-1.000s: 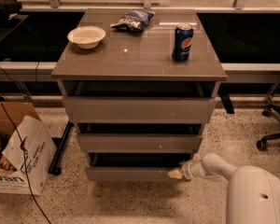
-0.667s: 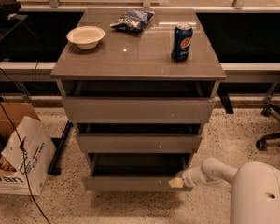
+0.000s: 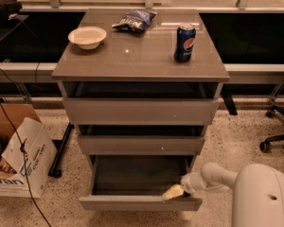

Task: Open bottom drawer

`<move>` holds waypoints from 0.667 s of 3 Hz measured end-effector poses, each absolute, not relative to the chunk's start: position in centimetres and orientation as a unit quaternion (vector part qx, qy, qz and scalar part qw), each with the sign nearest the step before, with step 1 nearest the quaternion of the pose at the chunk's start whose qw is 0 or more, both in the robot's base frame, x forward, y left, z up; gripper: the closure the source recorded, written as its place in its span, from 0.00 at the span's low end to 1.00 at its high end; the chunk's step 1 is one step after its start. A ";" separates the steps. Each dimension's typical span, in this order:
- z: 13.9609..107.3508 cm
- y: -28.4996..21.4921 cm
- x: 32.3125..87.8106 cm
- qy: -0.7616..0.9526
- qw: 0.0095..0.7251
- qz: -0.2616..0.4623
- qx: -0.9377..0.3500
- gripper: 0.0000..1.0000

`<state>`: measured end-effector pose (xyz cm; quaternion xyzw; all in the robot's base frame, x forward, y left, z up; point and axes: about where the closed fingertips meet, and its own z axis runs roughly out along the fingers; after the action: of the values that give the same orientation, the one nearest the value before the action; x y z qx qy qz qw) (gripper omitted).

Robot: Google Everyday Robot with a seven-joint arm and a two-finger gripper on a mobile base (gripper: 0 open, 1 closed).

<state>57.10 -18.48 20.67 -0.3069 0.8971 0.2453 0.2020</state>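
The bottom drawer [image 3: 132, 203] is the lowest grey front of the cabinet. It stands pulled well out, and its dark inside [image 3: 137, 174] shows empty. My gripper [image 3: 173, 192] comes in from the lower right on a white arm [image 3: 217, 176]. Its yellowish fingertips sit at the right end of the drawer's top front edge, just inside the panel. The mid-sized drawer front [image 3: 141, 144] and the tallest top drawer front [image 3: 141, 110] above it stand slightly out.
On the cabinet top [image 3: 132, 60] are a white bowl [image 3: 87, 36], a blue chip bag [image 3: 134, 20] and a blue soda can [image 3: 184, 42]. A cardboard box [image 3: 19, 160] and cables lie on the floor at left. An office chair base [image 3: 277, 126] is at right.
The bottom drawer has slid further out toward the camera, showing more of its inside. My gripper has moved with its front edge, lower and nearer.
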 end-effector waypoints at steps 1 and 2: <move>20.3 -17.8 57.0 0.897 0.189 0.230 -0.326 0.00; 19.3 -17.3 55.4 0.896 0.152 0.232 -0.347 0.00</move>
<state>55.35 -17.29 19.27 -0.3471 0.8958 0.2321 0.1522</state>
